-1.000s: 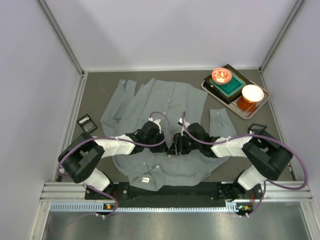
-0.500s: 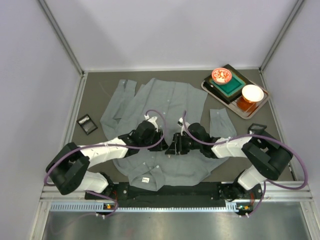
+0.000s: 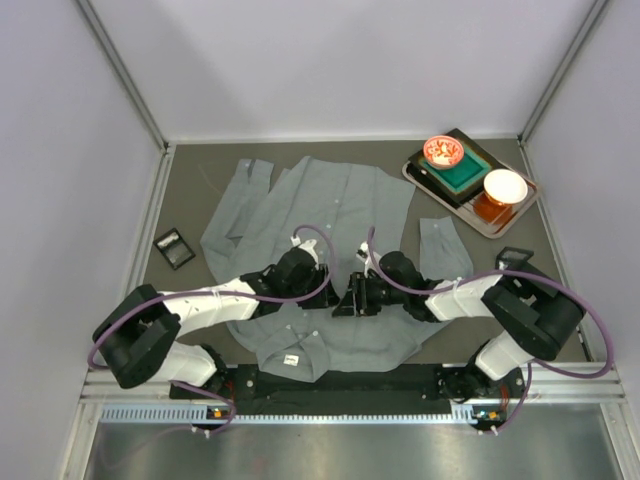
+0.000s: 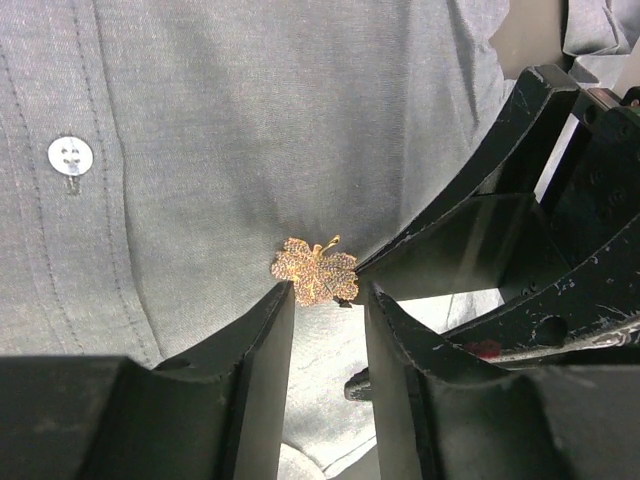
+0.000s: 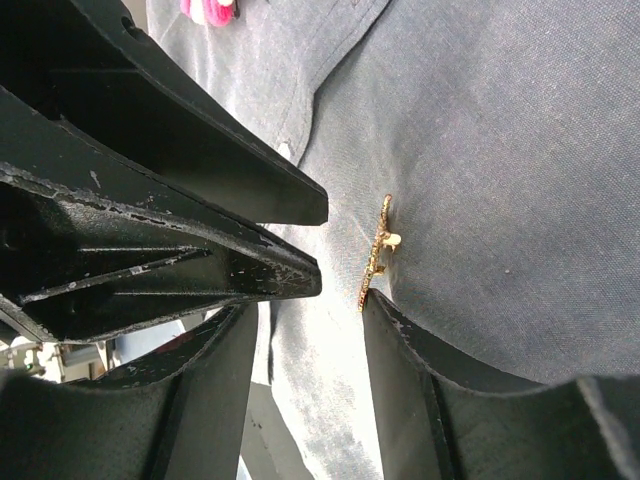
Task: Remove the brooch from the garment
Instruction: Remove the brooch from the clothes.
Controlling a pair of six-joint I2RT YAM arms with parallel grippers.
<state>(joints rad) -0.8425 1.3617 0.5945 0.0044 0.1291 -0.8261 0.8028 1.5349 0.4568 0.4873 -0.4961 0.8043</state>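
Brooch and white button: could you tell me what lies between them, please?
Only bare grey garment cloth with stitched seams lies between brooch and button, shown in the left wrist view.

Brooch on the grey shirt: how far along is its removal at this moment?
Nothing looks finished: the gold leaf-shaped brooch is pinned to the grey button-up shirt. In hand: the left claw sits open with its tips either side of the brooch's lower edge, and the right claw is open close beside it. Remaining: grip the brooch, unpin it and lift it clear.
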